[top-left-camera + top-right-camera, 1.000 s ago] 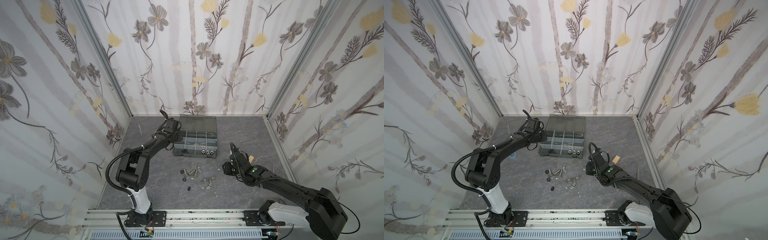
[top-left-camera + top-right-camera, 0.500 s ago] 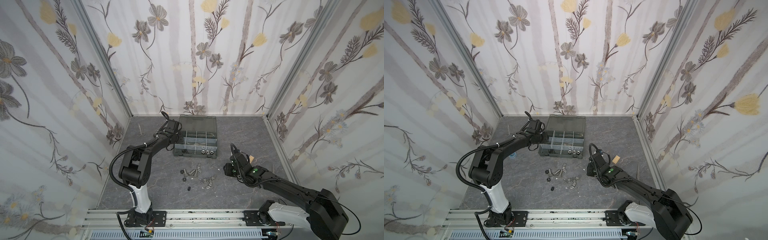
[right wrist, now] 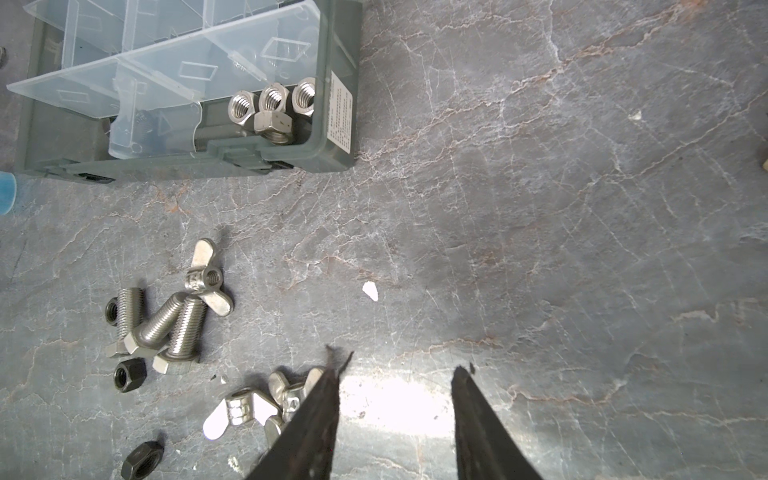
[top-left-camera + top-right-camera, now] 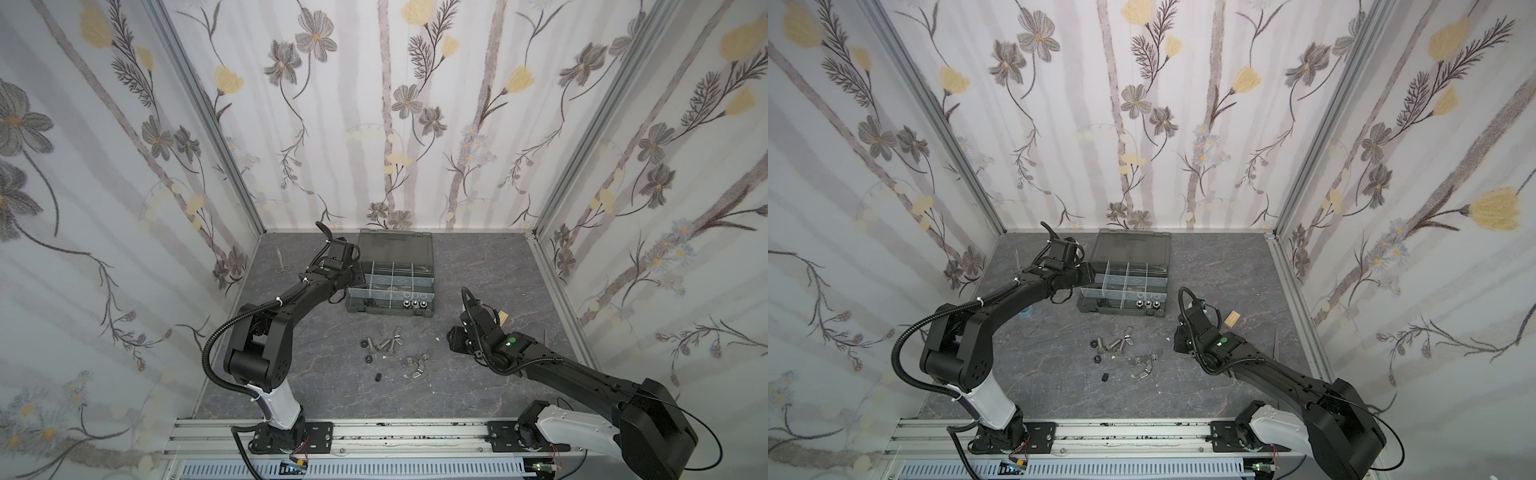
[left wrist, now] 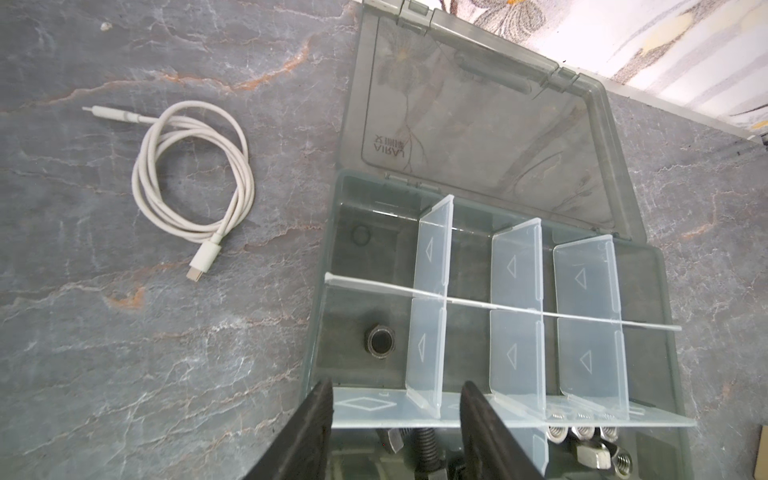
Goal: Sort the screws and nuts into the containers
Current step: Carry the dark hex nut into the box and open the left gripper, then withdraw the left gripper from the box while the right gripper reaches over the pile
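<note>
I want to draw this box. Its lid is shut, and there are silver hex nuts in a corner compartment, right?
Not quite. The smoky lid is open, folded back behind the dividers, as the left wrist view shows. The silver hex nuts do sit in a corner compartment.

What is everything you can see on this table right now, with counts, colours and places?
case: one, dark grey, lid open, back middle of table
hex nuts: at least four, silver, case's front-right compartment
nut in case: one, black, middle row, left end
bolt in case: at least one, black, front-left compartment
loose bolts: three, silver, piled before the case
wing nuts: several, silver, near those bolts
loose nuts: three, black, around the bolts
cable: one, white, coiled left of case
scissors: one, silver, back left
wooden block: one, tan, right side
left gripper: open, over case
right gripper: open, empty, above table
</note>
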Controlling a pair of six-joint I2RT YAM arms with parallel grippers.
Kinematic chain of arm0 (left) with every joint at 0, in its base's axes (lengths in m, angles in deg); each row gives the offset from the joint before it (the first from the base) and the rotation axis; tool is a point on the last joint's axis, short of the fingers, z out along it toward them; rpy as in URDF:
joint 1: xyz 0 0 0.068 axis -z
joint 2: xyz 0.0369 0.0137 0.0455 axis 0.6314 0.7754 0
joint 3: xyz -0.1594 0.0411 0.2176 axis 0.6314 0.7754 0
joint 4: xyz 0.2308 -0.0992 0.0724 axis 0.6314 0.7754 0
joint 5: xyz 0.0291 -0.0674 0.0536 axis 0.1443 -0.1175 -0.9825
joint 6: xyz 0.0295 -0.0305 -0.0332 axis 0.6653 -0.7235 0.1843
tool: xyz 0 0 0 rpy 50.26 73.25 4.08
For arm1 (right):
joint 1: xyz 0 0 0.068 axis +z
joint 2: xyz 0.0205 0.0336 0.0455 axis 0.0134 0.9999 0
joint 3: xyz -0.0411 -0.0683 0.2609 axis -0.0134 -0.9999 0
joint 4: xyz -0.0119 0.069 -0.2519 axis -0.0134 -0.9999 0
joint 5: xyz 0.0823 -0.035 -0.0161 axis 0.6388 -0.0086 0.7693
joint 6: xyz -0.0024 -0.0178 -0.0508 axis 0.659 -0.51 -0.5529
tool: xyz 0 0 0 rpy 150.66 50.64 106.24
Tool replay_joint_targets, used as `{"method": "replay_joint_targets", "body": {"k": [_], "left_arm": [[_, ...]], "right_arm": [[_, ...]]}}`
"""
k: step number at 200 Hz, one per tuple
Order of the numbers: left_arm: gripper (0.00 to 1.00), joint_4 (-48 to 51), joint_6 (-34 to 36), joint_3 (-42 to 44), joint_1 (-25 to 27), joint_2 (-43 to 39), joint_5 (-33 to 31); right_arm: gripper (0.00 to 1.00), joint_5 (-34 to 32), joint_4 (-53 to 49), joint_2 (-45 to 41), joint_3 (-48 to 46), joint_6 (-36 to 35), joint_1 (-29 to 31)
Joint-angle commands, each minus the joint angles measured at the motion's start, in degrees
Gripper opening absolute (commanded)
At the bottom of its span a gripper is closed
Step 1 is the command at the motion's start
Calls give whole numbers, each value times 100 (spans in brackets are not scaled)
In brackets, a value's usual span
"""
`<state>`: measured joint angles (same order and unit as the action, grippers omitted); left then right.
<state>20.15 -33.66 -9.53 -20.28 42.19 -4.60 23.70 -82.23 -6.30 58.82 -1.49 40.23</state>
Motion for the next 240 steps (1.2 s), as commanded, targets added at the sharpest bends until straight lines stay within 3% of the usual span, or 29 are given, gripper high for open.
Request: {"method": "replay_joint_targets", "body": {"k": [1,184,240], "left_arm": [[53,-69,-138,199,3,-253,73],[57,-188,-683,2110,6,-2389,-91],[57,-197,-842,2513,2,-2887,-183]], "right_arm": [[46,-97,96,-21,8,33,3],[45,324,324,798,630,-316,19],[45,406,330,1283,1023,-444,264]]}}
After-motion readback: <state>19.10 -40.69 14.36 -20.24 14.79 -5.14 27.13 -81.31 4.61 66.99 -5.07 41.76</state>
